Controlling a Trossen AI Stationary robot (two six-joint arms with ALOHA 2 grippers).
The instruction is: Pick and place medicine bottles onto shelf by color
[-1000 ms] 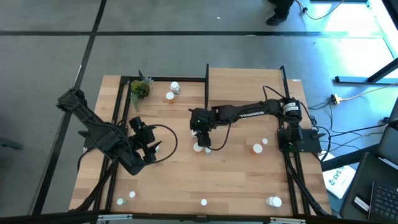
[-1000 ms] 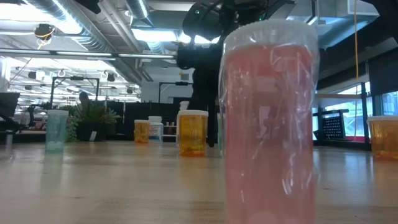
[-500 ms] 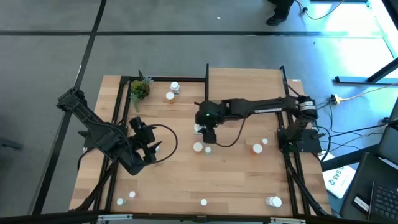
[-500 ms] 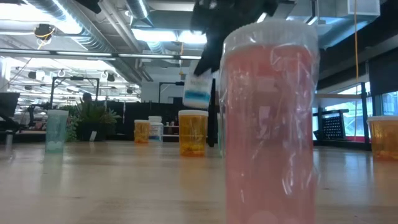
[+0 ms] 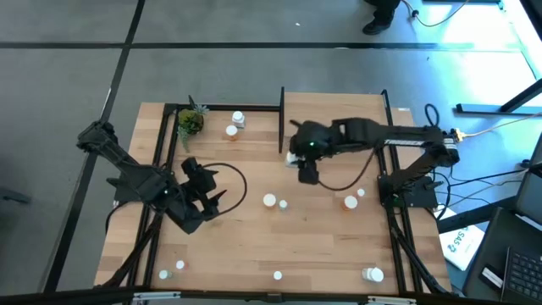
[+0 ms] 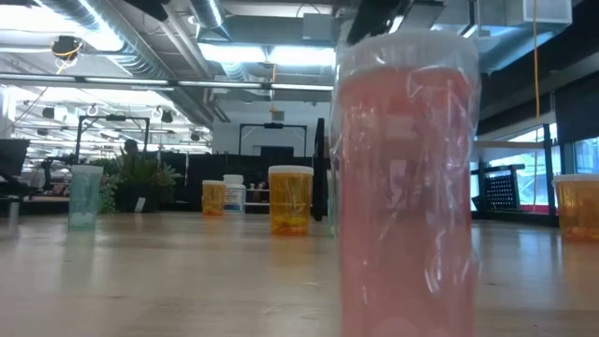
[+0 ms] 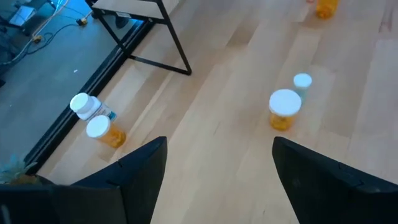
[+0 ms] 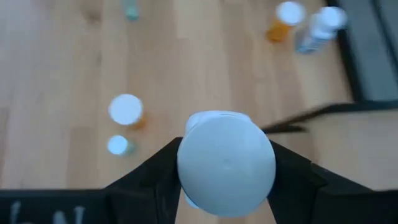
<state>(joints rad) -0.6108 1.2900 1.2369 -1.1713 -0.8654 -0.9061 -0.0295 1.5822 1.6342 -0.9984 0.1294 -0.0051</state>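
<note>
From my remote station, I see the right gripper (image 5: pixel 306 172) in mid-air beside the raised light-wood shelf on its black metal frame (image 5: pixel 334 110), its dark fingers (image 8: pixel 149 175) pinching a small white-capped medicine bottle (image 8: pixel 225 163) above the wooden tabletop (image 5: pixel 322 246). The left gripper (image 5: pixel 206 193) waits over the table's left side, jaws spread and empty. A white-capped orange bottle (image 5: pixel 269 201) stands on the table between the two grippers.

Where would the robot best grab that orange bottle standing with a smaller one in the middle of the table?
Probably from straight above, fingers closing on the sides just below the white cap. The orange bottle stands upright, with the smaller bottle close on one side, so the fingers should avoid that side.
</note>
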